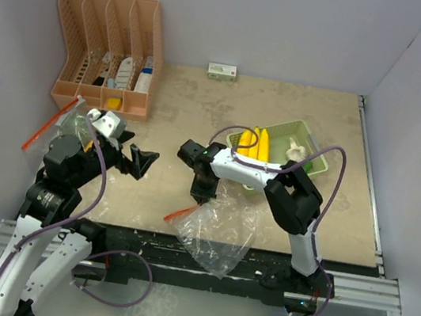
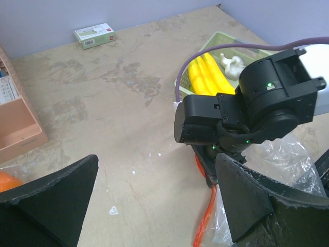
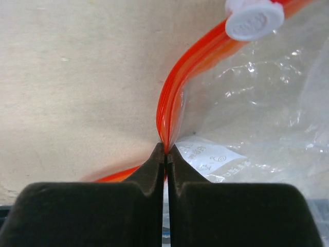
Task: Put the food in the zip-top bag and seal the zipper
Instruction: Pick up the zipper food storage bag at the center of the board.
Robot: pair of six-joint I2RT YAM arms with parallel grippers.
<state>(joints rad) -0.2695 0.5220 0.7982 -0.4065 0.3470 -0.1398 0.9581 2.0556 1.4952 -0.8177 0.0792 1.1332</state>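
A clear zip-top bag (image 1: 219, 228) with an orange zipper (image 1: 179, 215) lies at the table's near edge. My right gripper (image 1: 202, 192) is shut on the zipper strip (image 3: 172, 98), pinched at the tips (image 3: 165, 149); a white slider (image 3: 254, 19) sits further along. The bag also shows in the left wrist view (image 2: 288, 159). Yellow bananas (image 1: 253, 142) and a white bulb (image 1: 296, 149) lie in the pale green tray (image 1: 314, 168). They show in the left wrist view too: bananas (image 2: 205, 74), bulb (image 2: 234, 62). My left gripper (image 1: 144, 162) (image 2: 157, 162) is open and empty, left of the right gripper.
A peach desk organiser (image 1: 107, 53) stands at the back left. A small green-white box (image 1: 222, 71) lies by the back wall. A second clear bag with an orange strip (image 1: 49, 124) lies behind my left arm, with an orange piece (image 2: 7, 181) by it.
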